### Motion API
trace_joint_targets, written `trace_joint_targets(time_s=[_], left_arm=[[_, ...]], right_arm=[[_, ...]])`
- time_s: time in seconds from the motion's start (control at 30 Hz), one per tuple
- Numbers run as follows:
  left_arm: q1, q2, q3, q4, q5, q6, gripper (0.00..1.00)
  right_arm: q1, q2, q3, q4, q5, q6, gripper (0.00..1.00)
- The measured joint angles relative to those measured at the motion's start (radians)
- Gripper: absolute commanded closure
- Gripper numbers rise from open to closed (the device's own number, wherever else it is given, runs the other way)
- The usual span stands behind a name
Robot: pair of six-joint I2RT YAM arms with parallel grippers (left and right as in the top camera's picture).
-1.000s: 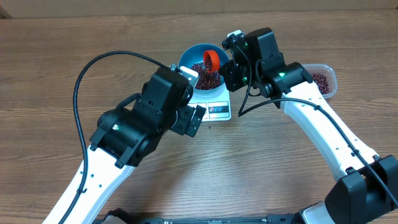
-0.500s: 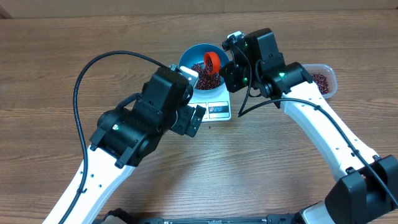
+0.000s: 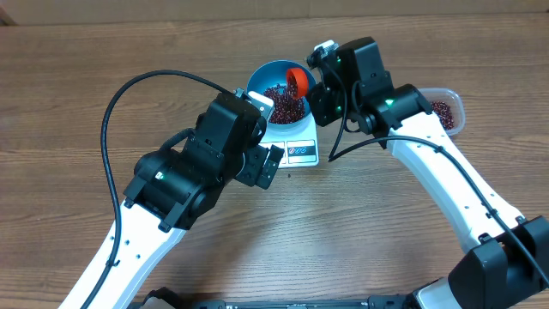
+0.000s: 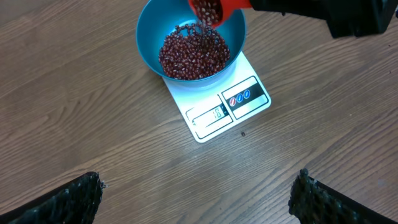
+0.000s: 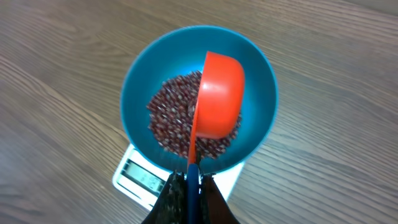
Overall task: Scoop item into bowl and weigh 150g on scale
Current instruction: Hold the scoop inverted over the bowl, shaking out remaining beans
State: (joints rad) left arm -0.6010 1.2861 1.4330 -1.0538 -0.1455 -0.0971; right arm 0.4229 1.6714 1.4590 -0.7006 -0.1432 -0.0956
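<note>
There is one blue bowl point(image 4: 146, 37), one white scale point(image 4: 239, 102), one red scoop point(image 5: 219, 93), one clear tub point(image 3: 459, 107) and one wooden counter point(image 3: 86, 51). Two robot arms show: a left arm point(image 3: 184, 176) and a right arm point(image 3: 429, 154). The beans point(image 4: 189, 53) are too many to count, lying in two heaps.

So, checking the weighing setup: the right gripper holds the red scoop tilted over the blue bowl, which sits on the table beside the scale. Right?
No: the left wrist view shows the blue bowl sitting on the scale, not beside it. The rest holds.
</note>
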Motion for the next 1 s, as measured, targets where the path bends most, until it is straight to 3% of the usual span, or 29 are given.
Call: trace_joint_targets(time_s=[0.3,1.0], left_arm=[[0.0,0.0,0.0,0.0,0.0,0.0,0.0],[0.0,0.0,0.0,0.0,0.0,0.0,0.0]], right_arm=[[0.062,0.0,0.0,0.0,0.098,-0.055,0.96],[0.062,-0.001,0.0,-0.016,0.119,-0.063,0.96]])
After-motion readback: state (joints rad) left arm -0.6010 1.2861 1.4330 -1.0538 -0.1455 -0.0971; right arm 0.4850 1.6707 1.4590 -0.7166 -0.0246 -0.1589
